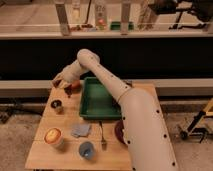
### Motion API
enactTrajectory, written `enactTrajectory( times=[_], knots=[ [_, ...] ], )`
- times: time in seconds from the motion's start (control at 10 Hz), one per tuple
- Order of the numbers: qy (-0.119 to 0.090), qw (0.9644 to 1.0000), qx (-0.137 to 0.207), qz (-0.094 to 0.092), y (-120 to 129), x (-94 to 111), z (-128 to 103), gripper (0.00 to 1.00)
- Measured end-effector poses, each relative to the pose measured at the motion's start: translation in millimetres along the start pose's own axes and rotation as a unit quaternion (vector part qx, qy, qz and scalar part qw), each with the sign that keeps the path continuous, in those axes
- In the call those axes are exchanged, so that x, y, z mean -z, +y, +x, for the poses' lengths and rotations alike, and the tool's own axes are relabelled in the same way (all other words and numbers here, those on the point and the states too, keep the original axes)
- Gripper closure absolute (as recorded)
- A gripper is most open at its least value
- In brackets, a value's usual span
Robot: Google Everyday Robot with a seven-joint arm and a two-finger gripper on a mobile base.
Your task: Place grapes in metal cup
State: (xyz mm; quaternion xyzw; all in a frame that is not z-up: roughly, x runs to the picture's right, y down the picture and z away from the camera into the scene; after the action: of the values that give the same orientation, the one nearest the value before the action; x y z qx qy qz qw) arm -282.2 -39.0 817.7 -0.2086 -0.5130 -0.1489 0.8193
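My gripper [62, 83] is at the back left corner of the wooden table [45, 155], at the end of the white arm. A small dark lump, the grapes [67, 91], sits right at the gripper's tip; I cannot tell whether it is held or resting on the table. The metal cup [56, 105] stands upright on the table's left side, a short way in front of the gripper and apart from it.
An orange bowl [76, 86] is just right of the gripper. A green tray [86, 112] fills the middle. In front are a white cup with an orange inside [52, 136], a grey cloth [80, 130], a fork [102, 136], a blue cup [87, 150] and a dark red dish [119, 131].
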Motion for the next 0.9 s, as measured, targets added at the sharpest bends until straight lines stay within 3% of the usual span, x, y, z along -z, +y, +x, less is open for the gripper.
enactTrajectory(
  times=[0.3, 0.5, 0.9],
  knots=[
    [-0.003, 0.9996, 0.023, -0.017, -10, -17, -32, 1.0],
    [0.002, 0.9993, 0.026, -0.025, -6, -22, -40, 1.0],
    [0.028, 0.9987, 0.019, -0.037, 13, -32, -64, 1.0]
  ],
)
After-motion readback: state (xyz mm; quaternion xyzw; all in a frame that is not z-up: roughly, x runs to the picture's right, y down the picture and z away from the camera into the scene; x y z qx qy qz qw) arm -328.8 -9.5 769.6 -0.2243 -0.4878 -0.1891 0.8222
